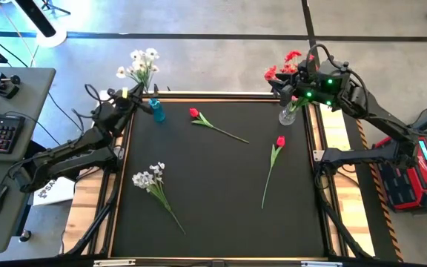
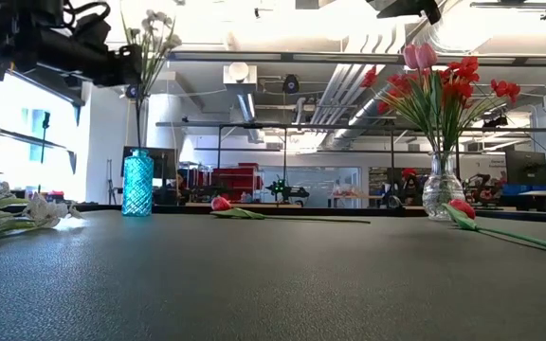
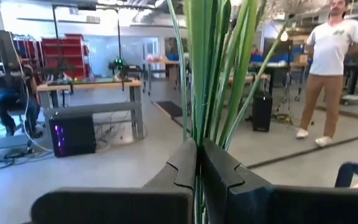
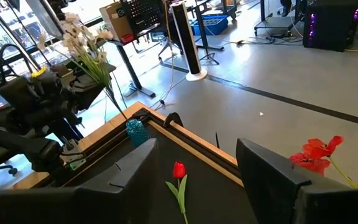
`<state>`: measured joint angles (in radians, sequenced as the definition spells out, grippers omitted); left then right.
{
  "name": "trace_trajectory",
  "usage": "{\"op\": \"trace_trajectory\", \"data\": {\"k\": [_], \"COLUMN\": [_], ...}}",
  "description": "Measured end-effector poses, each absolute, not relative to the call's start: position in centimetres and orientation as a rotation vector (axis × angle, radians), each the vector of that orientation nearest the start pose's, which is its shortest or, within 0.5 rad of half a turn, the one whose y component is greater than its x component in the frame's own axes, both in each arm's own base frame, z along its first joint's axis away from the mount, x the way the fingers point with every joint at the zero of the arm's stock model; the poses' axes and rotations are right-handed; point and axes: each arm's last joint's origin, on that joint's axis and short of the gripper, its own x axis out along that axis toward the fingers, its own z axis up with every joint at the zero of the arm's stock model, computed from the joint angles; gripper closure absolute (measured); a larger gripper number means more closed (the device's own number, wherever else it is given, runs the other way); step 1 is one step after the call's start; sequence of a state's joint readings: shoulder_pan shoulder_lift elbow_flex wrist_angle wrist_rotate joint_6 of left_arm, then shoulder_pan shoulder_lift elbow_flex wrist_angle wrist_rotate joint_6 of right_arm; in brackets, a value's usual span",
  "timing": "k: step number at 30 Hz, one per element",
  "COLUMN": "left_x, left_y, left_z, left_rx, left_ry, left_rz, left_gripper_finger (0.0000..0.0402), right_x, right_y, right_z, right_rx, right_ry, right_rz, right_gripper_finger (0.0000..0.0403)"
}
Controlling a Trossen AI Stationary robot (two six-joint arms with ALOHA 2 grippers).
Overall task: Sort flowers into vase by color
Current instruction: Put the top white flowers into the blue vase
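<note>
Two vases up: a blue vase [image 1: 158, 113] and a clear vase [image 1: 288, 115]. On the black mat [image 1: 221, 215], two red buds [image 1: 194, 113] [image 1: 280, 141] and one white spray [image 1: 148, 178].

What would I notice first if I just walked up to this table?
Probably the red bouquet in the clear vase at the mat's far right corner, with the right end effector open above it. Opposite, the left end effector pinches white flowers over the blue vase.
</note>
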<state>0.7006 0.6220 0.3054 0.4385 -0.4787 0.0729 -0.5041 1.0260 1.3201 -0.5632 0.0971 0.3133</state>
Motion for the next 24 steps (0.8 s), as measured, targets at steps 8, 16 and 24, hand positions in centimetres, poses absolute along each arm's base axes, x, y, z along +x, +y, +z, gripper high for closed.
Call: {"op": "trace_trajectory", "data": {"k": [8,16,24], "left_x": [10.6,10.5,10.9], "left_y": [10.8,11.1,11.2], "left_z": [23.9,22.4,21.8], "left_rx": [0.004,-0.166,-0.263], "left_ry": [-0.007,0.022,0.03], "left_rz": [1.214,1.328,1.262], "left_gripper_finger": [0.0401,0.0357,0.0274], "right_x": [16.8,16.9,16.9], "right_y": [-9.6,-9.5,-9.5], "right_z": [43.2,43.2,43.2], "right_rx": [0.358,0.39,0.392], "right_ry": [0.172,0.169,0.17], "right_rz": [-0.633,-0.595,-0.587], "right_gripper_finger": [0.0199,0.0199,0.0199]}}
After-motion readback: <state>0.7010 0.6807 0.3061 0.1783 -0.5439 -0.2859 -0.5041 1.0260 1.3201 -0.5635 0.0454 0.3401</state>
